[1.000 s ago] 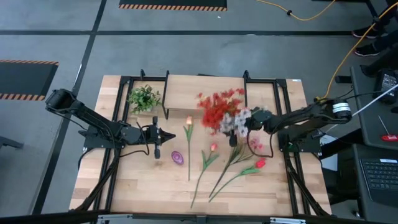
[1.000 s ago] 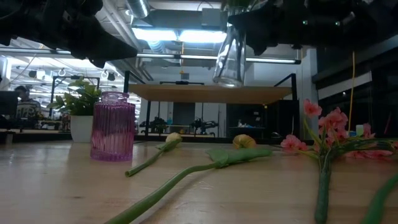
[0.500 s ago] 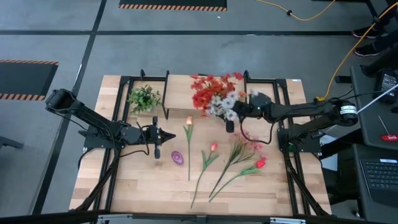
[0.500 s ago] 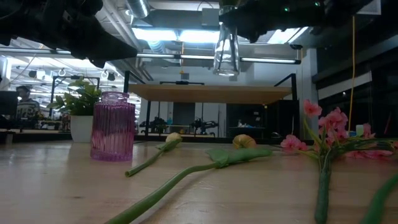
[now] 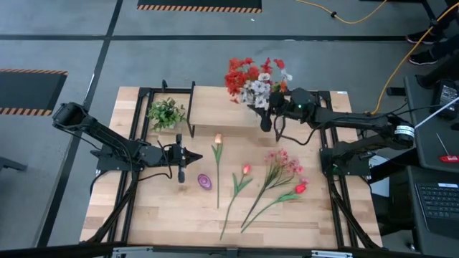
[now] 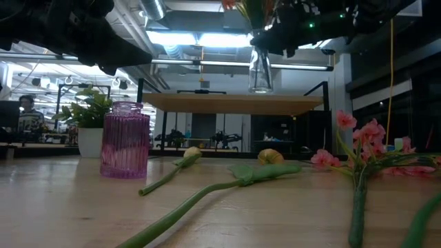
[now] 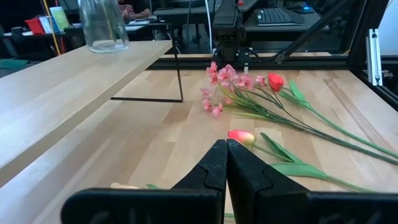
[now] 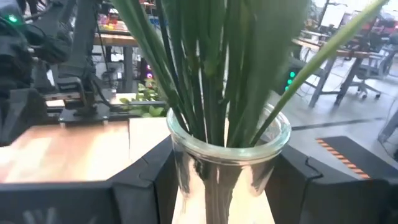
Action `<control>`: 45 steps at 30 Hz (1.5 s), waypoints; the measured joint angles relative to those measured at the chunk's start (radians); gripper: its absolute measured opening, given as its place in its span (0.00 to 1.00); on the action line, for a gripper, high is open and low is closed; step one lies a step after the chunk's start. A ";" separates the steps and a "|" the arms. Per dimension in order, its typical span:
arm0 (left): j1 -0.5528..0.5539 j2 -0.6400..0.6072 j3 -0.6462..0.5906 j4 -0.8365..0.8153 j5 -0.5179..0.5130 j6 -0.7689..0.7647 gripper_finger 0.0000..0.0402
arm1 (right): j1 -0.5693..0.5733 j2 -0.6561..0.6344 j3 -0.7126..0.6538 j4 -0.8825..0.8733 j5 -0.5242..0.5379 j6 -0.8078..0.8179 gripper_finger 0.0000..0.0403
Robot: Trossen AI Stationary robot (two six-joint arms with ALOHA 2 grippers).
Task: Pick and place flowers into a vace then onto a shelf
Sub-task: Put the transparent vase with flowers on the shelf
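Note:
My right gripper [image 5: 272, 118] is shut on a clear glass vase [image 6: 260, 69] filled with red and white flowers [image 5: 254, 77], over the right end of the shelf [image 5: 215, 107]. The vase's base stands at the shelf top [image 6: 234, 102]; whether it touches, I cannot tell. On the table lie a yellow tulip [image 5: 217, 140], a pink tulip [image 5: 246, 170], a pink spray [image 5: 283, 166] and a red tulip [image 5: 300, 188]. My left gripper [image 7: 225, 163] is shut, low over the table left of a purple vase [image 5: 204, 180]. My right gripper holds the glass vase by its neck [image 8: 227, 155], below the rim, pinched between the two fingers [image 8: 155, 180], one on each side. The fingers come level from the table's right side. The vase stands upright and the green stems [image 8: 205, 68] rise from it.
A small green plant in a white pot [image 5: 166, 112] stands on the table beside the shelf's left end. The purple ribbed vase [image 6: 125, 140] stands upright on the table. The shelf's black legs [image 7: 177, 81] and the black frame rails [image 5: 326, 143] border the working space.
My right gripper has carried the vase with its flowers from above the table's middle toward the far edge, to the shelf's right end. The vase was tilted a second ago and now stands upright, lower than half a second ago. The left arm has kept still.

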 joint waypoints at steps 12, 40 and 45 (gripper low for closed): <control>0.000 0.000 0.000 0.000 0.008 0.000 0.01 | -0.135 -0.029 0.000 -0.040 -0.098 0.002 0.44; 0.000 0.000 0.000 0.000 0.013 -0.055 0.01 | -0.214 -0.143 -0.115 0.033 -0.227 0.073 0.44; 0.000 0.000 0.000 -0.001 0.013 -0.087 0.01 | -0.223 -0.225 -0.169 0.089 -0.228 0.063 0.44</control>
